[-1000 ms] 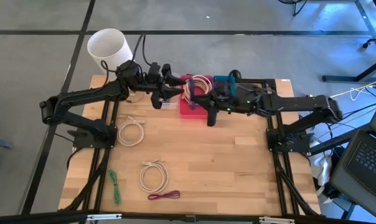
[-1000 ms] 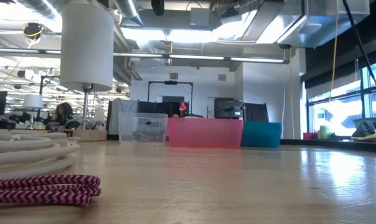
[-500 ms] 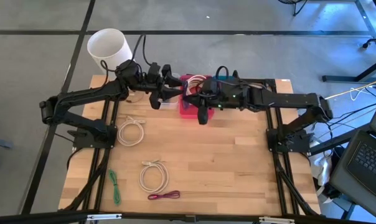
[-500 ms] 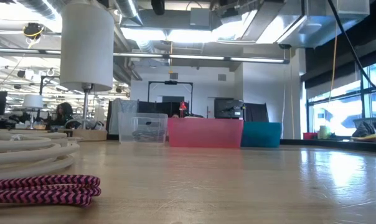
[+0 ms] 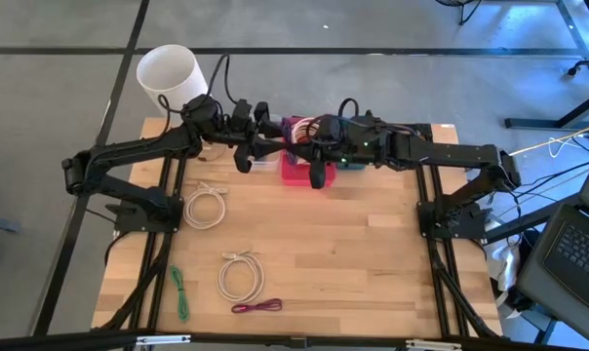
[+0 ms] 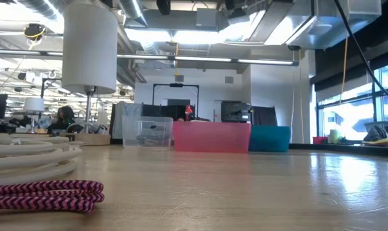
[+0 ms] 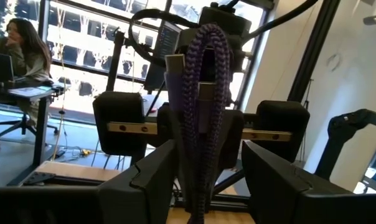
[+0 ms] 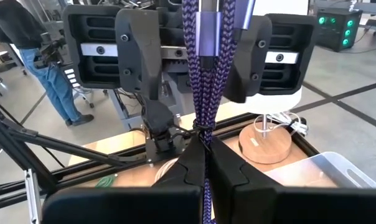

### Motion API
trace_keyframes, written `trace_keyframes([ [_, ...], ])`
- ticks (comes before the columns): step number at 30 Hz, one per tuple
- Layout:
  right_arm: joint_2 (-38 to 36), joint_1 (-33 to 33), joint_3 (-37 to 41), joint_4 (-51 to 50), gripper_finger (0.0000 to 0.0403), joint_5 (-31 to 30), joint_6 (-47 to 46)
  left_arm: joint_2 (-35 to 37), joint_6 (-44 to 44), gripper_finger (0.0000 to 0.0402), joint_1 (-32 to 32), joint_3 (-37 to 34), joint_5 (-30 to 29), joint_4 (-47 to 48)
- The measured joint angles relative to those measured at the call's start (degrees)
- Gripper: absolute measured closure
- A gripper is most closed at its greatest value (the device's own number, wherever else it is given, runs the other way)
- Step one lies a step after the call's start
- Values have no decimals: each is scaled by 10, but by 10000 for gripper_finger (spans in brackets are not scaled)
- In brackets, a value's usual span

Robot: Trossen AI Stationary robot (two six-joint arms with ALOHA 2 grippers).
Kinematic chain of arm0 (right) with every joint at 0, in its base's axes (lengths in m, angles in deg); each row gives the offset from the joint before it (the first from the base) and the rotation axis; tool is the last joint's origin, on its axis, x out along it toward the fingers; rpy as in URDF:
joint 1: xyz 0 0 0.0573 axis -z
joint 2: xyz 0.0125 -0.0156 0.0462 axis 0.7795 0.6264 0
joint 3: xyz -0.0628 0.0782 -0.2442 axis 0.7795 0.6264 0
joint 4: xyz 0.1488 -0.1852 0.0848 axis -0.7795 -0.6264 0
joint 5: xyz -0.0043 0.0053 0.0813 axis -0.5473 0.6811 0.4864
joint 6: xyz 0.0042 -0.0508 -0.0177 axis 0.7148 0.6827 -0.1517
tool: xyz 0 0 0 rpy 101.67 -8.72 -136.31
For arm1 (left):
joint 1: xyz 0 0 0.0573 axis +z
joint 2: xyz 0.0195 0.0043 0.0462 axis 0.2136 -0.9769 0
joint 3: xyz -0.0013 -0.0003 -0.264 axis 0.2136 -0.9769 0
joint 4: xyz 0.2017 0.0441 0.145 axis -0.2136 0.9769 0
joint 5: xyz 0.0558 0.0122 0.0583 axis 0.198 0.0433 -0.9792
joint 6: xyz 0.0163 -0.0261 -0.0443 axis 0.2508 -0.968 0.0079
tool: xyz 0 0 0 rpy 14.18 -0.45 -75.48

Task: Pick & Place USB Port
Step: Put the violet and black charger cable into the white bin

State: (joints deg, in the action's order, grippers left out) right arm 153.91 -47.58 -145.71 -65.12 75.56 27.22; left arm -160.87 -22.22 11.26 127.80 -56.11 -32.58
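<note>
The right gripper [image 8: 203, 163] is clamped tight on a bundled purple braided cable [image 8: 205, 81], its two fingers pinched together on the lower part of the bundle while the loops and metal plug ends stand up above the fingertips. In the high view the right gripper [image 5: 317, 148] sits over the back of the table, above the pink bin [image 5: 296, 170], with the left gripper [image 5: 272, 142] just beside it and facing it.

The left gripper [image 7: 203, 163] has its fingers spread wide, one on each side of the same cable [image 7: 202, 106]. The bundle stands upright in the gap between them; from this view I cannot tell whether either finger touches it. The right gripper's body fills the background directly behind the cable.

So the cable hangs between the two grippers, gripped by the right one and straddled by the left one, above the pink bin.

Elsewhere on the wooden table [image 5: 353, 263], well away from both grippers, lie two white coiled cables [image 5: 206, 206] [image 5: 241, 275], a green cable [image 5: 180, 292] and a dark red cable [image 5: 256, 307]. A white lamp [image 5: 168, 74] stands beyond the left gripper at the table's back corner.
</note>
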Motion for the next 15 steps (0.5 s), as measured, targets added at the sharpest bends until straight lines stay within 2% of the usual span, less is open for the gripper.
trace_keyframes([
  [5,0,0,0,11,403,0,3,0,20,281,0,0,0,0],
  [10,0,0,0,11,403,2,5,0,44,375,0,0,0,0],
  [15,0,0,0,11,403,2,5,0,49,390,0,0,0,0],
])
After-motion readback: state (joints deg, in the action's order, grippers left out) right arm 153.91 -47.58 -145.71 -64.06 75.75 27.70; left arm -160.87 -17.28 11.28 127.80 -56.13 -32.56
